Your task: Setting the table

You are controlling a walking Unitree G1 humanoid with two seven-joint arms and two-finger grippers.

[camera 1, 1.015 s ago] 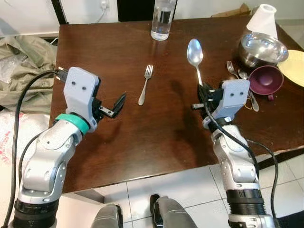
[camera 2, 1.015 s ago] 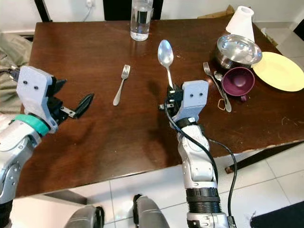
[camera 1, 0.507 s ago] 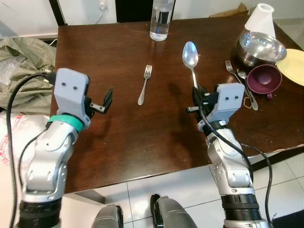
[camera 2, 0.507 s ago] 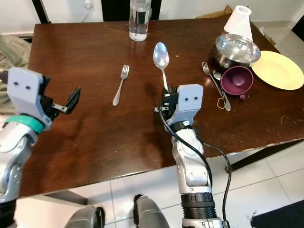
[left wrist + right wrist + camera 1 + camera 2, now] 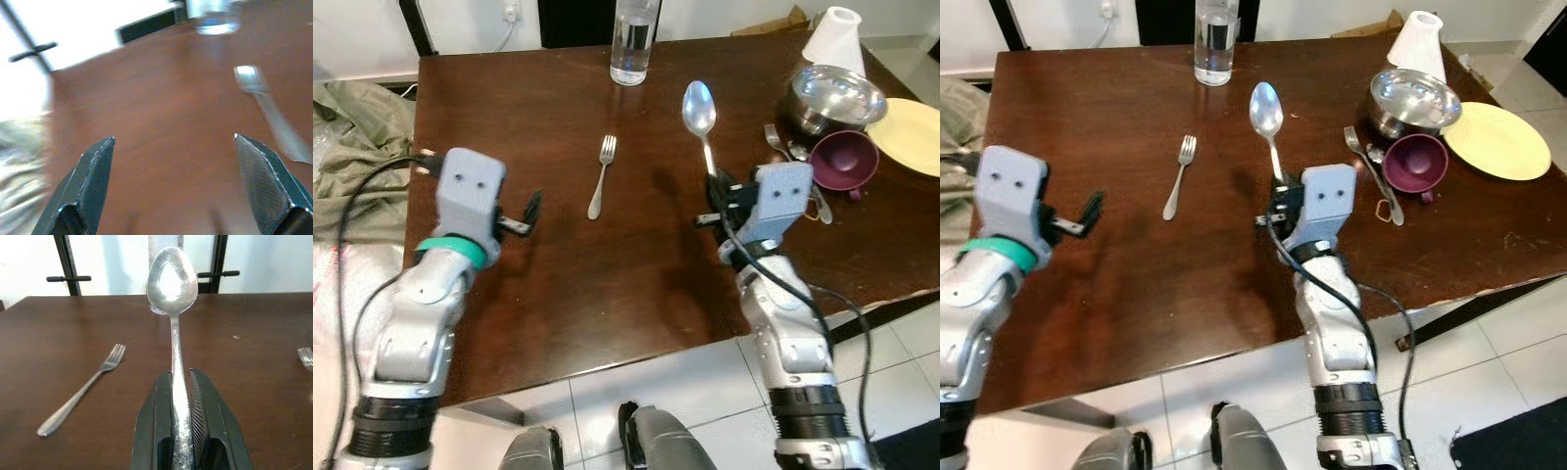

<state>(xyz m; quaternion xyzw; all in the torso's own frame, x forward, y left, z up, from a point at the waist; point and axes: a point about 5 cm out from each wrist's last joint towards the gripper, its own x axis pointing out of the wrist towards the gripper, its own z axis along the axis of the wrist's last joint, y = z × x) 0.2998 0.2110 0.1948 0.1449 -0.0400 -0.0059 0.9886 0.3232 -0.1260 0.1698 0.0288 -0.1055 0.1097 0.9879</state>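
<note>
Here, the right gripper (image 5: 180, 382) clamps a polished steel spoon (image 5: 172, 281) by its handle, above a dark wooden table (image 5: 607, 284).
The oval bowl points to 12 o'clock; a slim fork (image 5: 601, 175) lies flat at its 9 o'clock. At 2 o'clock sit a steel bowl (image 5: 835, 96), maroon cup (image 5: 844, 162) and yellow plate (image 5: 909, 132). The left gripper (image 5: 173, 186) hovers spread wide, holding nothing. White floor tiles (image 5: 705, 392) below.

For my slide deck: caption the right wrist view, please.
Right claw grips a spoon by its handle above the table, fork alongside.
</note>
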